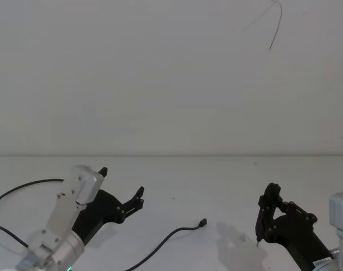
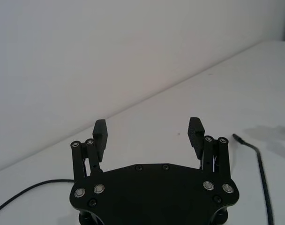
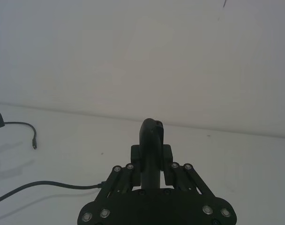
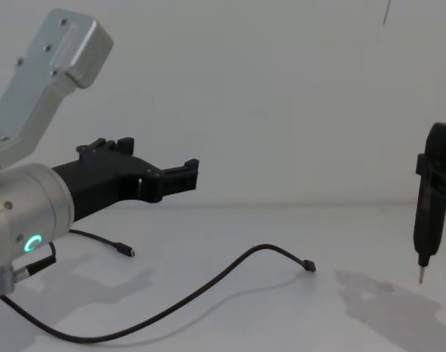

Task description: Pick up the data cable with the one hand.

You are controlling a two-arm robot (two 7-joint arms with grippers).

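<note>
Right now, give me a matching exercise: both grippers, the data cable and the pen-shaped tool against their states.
1 left gripper
2 right gripper
3 data cable
4 pen-shaped tool

a lying on the table
b open, above the table
c shut on the tool
d upright, tip down

Pairs: 1-b, 2-c, 3-a, 4-d.

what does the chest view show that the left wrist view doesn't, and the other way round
Chest view, not left wrist: the right gripper shut on a pen-shaped tool, the green ring on the left wrist, and a short wire's plug. Left wrist, not chest: the gap between the left gripper's open fingers, seen from behind. Both: the data cable's plug end lying on the white table, ungrasped.
</note>
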